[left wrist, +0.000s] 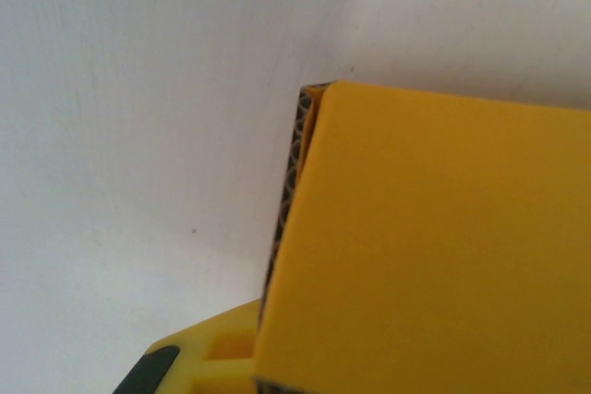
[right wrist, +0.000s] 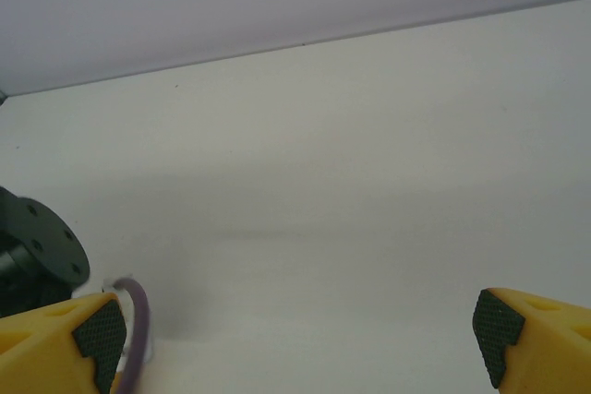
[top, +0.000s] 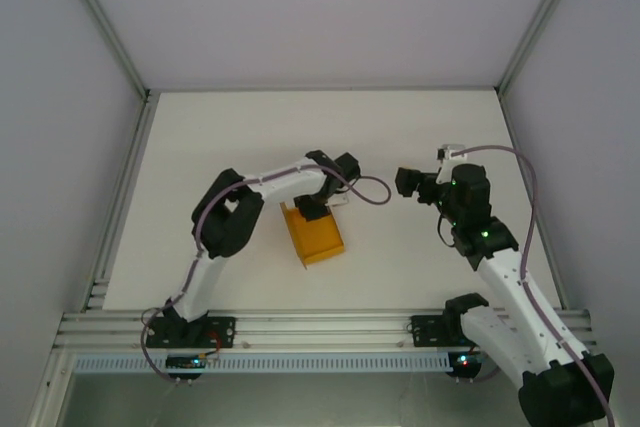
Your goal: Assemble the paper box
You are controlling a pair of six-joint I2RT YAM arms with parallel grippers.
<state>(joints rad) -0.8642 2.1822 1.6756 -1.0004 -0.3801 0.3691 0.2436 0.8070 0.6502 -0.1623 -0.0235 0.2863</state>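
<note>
Closest to the lens, in the left wrist view, an orange wall of the paper box [left wrist: 434, 256] covers the lower right part of the picture. Its corrugated edge runs up at about 12 o'clock from the one yellow finger [left wrist: 217, 348] that I can see. The card stands right against this finger, so I judge that the left gripper [top: 312, 209] is closed on a wall of the box and pinches it, probably to fix the box while the other walls are folded.

In the top view the paper box [top: 313, 235] rests on the white table [top: 250, 127], a little toward 6 o'clock from the middle. Its long side points from 11 o'clock to 5 o'clock. The left gripper takes it at the 11 o'clock end, which seems a good place because the rest of the box is free for the other arm. The box looks like a low tray with raised sides. Whether every flap is locked I cannot tell.

The right gripper [top: 410, 183] hangs at 3 o'clock from the box, well apart from it. In its own wrist view the right gripper [right wrist: 295, 329] has the fingers spread wide with only bare table between them, so it holds nothing. I think it waits in this open position so that it can come in and press a flap.
</note>
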